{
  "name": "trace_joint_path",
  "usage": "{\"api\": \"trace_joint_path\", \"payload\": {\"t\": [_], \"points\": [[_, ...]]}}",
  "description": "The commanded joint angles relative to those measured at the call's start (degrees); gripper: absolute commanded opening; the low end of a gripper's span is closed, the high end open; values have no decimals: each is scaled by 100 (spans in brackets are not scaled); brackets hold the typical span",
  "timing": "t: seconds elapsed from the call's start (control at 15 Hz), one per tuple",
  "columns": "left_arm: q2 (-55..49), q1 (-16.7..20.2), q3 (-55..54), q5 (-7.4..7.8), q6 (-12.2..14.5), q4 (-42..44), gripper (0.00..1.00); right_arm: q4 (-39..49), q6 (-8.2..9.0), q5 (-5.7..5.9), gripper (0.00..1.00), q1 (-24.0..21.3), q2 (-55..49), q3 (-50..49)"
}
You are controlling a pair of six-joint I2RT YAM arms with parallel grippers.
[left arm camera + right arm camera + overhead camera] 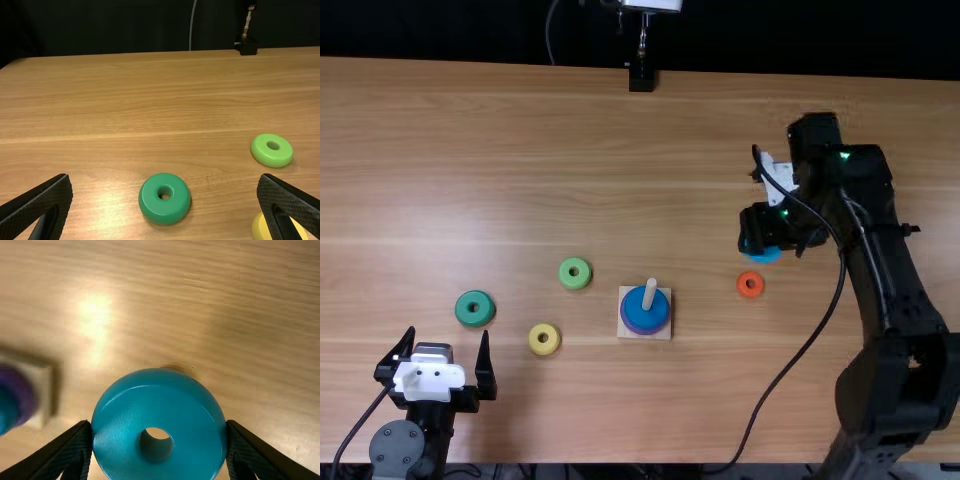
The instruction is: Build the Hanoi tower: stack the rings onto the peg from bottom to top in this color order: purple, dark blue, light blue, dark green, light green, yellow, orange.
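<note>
From where I'm standing, the right arm's black claw (780,243) is clamped on the round light blue ring (160,427), one flat finger pressed against each side of it, with the ring's hole showing between them. That claw and its ring are well apart from the pale peg (649,292), out to the right of its square, light-coloured base (666,334). The small round orange ring (750,284) sits on the table (520,180) near the held ring, a little closer to the table's near edge. Around the peg are the purple ring (24,392) at the bottom and the smooth dark blue ring (642,316) on top of it. Over on the left, the other arm's black claw (448,334) has its fingers spread wide, with nothing between them. The thick dark green ring (475,308) is on the table just ahead of that claw's tips. The round light green ring (575,273) and the round yellow ring (544,340) lie between that claw and the peg, the yellow one nearer to the table's near edge.
</note>
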Motion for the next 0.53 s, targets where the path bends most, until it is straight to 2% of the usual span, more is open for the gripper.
{"api": "trace_joint_path", "payload": {"t": [0.0, 0.07, 0.27, 0.4, 0.47], "points": [[-67, -1, -312, -38, -40, -67, 100, -122, -132, -140, 0, 173, -362, 415], [-67, -1, -312, -38, -40, -67, 100, -132, -111, -204, 0, 305, -591, 511], [-67, -1, -312, -38, -40, -67, 100, -143, -37, -214, 0, 789, -1004, 555], [-67, -1, -312, -38, -40, -67, 100, -143, 248, -214, 0, 1131, -1206, 555], [-67, -1, -312, -38, -40, -67, 100, -132, 311, -214, 0, 1272, -1338, 555]]}}
